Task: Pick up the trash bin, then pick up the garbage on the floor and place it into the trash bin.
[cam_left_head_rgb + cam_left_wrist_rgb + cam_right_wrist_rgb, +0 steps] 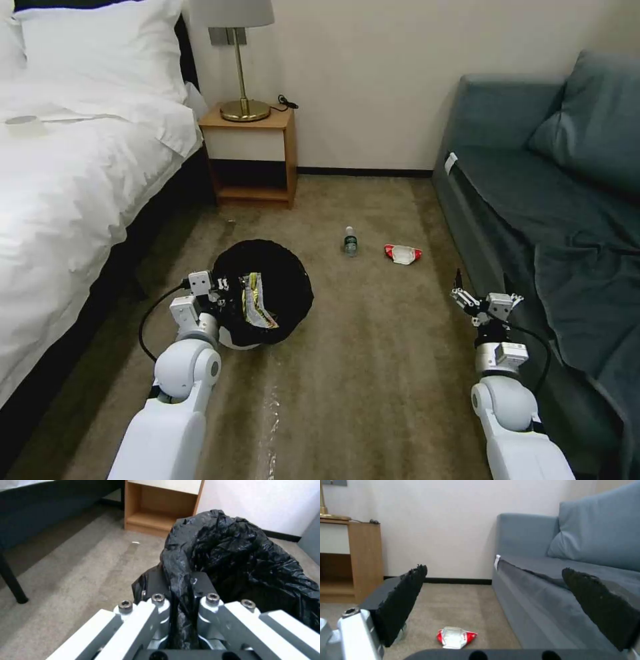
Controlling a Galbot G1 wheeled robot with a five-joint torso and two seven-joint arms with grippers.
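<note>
The trash bin [280, 293] is round and white with a black bag liner [240, 555]; it sits on the carpet at my left front. My left gripper [217, 288] is shut on its near rim, and the black liner is pinched between its fingers [200, 580]. A shiny silver-and-yellow wrapper [253, 305] lies inside the bin. Of the garbage on the floor, a clear bottle [350, 241] and a red-and-white wrapper [403, 254] [456, 637] lie farther ahead. My right gripper [481, 295] [500, 597] hangs open beside the sofa, with nothing between its pads [403, 600].
A bed [73, 200] with white linen runs along the left. A wooden nightstand [250, 157] with a brass lamp [241, 60] stands against the far wall. A blue-grey sofa [553, 193] lines the right side, close to my right arm. Open carpet [373, 373] lies between them.
</note>
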